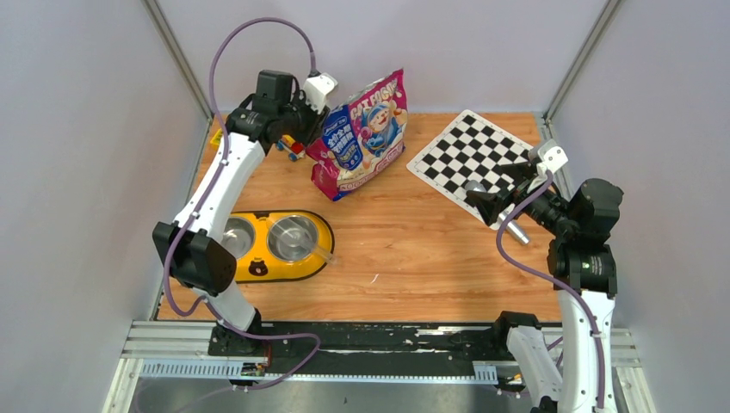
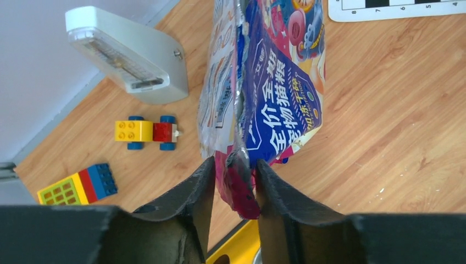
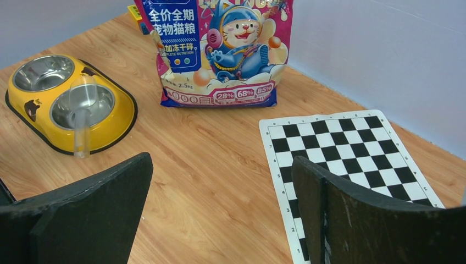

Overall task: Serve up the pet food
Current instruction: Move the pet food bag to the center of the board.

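Note:
The glossy pink-purple-blue cat food bag (image 1: 361, 138) stands upright at the back of the table, and also shows in the right wrist view (image 3: 220, 49). No kibble is visible. My left gripper (image 1: 308, 116) is at the bag's upper left corner. In the left wrist view it (image 2: 233, 162) is shut on a magenta corner of the bag (image 2: 275, 99). My right gripper (image 1: 482, 200) is open and empty, above the near left edge of the checkerboard mat, with bare wood between its jaws in its own view (image 3: 222, 159).
A yellow double steel-bowl feeder (image 1: 323, 225) sits front left, with a clear scoop (image 1: 314, 245) lying in its right bowl (image 3: 82, 110). The checkerboard mat (image 1: 473, 155) lies back right. Toy bricks (image 2: 145, 132) and a white boxy device (image 2: 126, 55) sit to the left of the bag.

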You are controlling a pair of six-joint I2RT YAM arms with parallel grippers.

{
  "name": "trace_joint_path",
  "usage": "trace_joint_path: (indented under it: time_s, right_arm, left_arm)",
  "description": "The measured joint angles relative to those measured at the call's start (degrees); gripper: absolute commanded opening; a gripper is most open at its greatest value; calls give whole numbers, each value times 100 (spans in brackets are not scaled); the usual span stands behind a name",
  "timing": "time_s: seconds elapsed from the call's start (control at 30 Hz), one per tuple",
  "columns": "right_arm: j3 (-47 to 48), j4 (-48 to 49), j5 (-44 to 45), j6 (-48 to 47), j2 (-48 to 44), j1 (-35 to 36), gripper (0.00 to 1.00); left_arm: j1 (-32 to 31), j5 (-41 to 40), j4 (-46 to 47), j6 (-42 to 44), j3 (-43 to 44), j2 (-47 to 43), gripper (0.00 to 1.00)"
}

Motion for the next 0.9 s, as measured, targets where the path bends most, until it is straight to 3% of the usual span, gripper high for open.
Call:
trace_joint_path:
  time_s: [0.13, 0.17, 0.7, 0.9]
  right_arm:
    - [0, 0, -11, -9, 22, 0, 100]
    - [0, 0, -13, -20, 26, 0, 100]
    - [0, 20, -72, -48, 103, 0, 99]
    - [208, 295, -321, -275, 595, 44, 95]
  left_arm:
    - [-42, 57, -83, 52, 111, 122, 2]
    - [-55, 52, -109, 92, 142, 153, 0]
    - [-278, 94, -525, 144, 396, 210, 0]
    - [-411, 28, -608, 350, 348, 120, 0]
